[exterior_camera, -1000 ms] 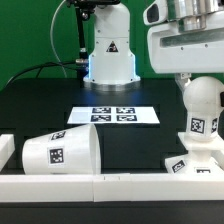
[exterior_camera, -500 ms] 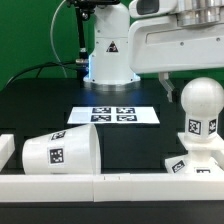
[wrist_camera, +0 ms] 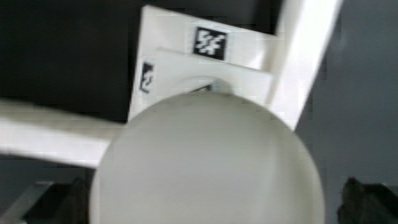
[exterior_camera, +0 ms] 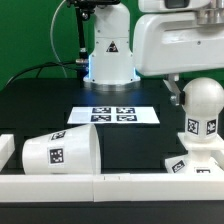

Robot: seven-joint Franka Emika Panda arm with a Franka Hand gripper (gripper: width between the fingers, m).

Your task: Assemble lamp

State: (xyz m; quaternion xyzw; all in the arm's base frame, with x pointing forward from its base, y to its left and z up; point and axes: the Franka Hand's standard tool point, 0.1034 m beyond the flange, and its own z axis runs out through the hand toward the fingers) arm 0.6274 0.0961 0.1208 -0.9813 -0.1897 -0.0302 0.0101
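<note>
The bulb stands upright, its ribbed neck in the wedge-like base at the exterior view's right. My gripper is around the bulb's round head. One finger shows beside the head. In the wrist view the bulb head fills the middle, and the base with its tags lies beyond it. My gripper is open, with dark fingertips wide on each side, apart from the head. The shade lies on its side at the front left.
The marker board lies flat mid-table. The robot's pedestal stands behind it. A white rail runs along the front edge, with a low white block at the far left.
My hand has turned around the bulb and hardly shifted. The bulb's head still stands on the base.
</note>
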